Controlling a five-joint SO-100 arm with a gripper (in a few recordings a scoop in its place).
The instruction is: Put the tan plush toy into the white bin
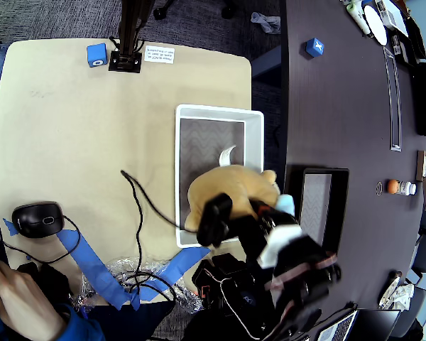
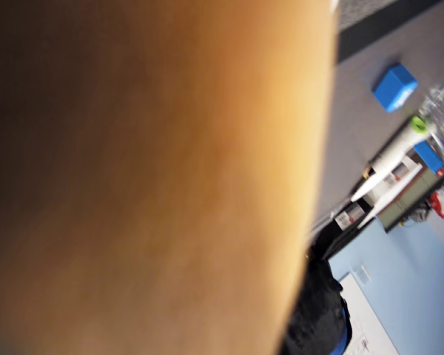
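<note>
In the overhead view the tan plush toy point(image 1: 234, 186) hangs over the near half of the white bin point(image 1: 219, 111), spilling past the bin's right rim. Its small white tag point(image 1: 228, 153) points toward the bin's grey bottom. My black gripper point(image 1: 215, 217) is shut on the toy's near-right side, by the bin's right rim. A light blue patch of the toy point(image 1: 286, 204) shows at its right. In the wrist view the tan plush toy point(image 2: 148, 177) is a blurred tan mass pressed close to the lens, and my fingers are hidden.
A smaller black bin point(image 1: 325, 172) sits on the dark table to the right. A black cable point(image 1: 138, 213) crosses the tan table beside the white bin. A mouse point(image 1: 37, 219), blue tape point(image 1: 92, 266) and a person's hand point(image 1: 18, 302) are at lower left. Blue cubes point(image 1: 96, 55) point(image 1: 314, 47) lie far off.
</note>
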